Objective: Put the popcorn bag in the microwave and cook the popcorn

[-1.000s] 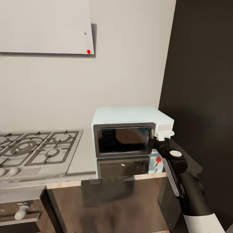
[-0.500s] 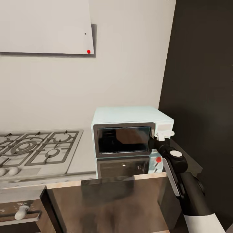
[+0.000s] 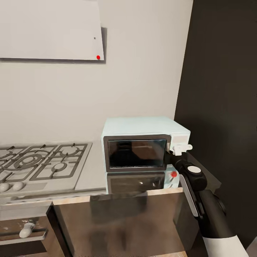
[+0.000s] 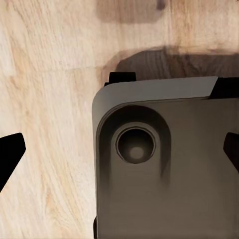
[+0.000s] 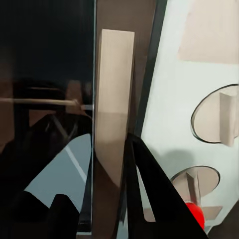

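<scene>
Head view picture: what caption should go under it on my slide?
Right gripper at the closed microwave door's edge, beside a gas hob.

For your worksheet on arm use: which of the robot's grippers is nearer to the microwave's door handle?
Right. The right gripper is at the handle on the microwave door's right edge. The left gripper's fingertips point at the wood floor, away from it.

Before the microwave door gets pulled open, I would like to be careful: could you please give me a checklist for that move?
1. Microwave door shut: ok.
2. Door handle lies between the right gripper fingers: ok.
3. Right gripper firmly closed on the door handle: cannot tell.
4. Left gripper open and empty: ok.
5. Popcorn bag ready to hand: cannot tell.
</scene>
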Tool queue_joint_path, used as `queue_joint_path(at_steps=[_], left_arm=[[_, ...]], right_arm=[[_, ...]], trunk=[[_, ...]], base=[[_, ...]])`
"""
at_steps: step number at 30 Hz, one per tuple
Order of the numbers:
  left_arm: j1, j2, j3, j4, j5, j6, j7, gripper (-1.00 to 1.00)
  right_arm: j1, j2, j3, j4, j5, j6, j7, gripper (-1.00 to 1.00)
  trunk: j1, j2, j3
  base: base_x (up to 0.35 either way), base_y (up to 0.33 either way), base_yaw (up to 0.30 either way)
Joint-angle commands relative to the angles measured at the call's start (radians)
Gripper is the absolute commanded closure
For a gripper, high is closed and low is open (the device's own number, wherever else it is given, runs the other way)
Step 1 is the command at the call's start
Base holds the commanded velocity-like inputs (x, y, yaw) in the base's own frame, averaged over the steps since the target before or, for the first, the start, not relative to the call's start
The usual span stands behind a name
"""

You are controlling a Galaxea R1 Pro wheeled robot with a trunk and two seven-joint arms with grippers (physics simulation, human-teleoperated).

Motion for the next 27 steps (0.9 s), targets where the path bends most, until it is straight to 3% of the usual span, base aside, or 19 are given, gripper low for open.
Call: queue_joint_path(at_steps=[1,27], left_arm=[[-0.001,0.000,0.000,0.001,0.001,-0.004,-0.001,-1.00],[-0.001,0.000,0.001,0.001,0.002,-0.004,0.000,-1.00]], right_arm=[[-0.001,-0.001,0.004,-0.002,-0.022,0.004,-0.002,1.00],[-0.001,-0.001,0.004,-0.002,-0.022,0.004,-0.001,1.00]], trunk=[[0.000,-0.001,-0.001],[0.000,-0.001,-0.001]], base=[[-0.055,0.000,0.000],[-0.138,0.000,0.000]])
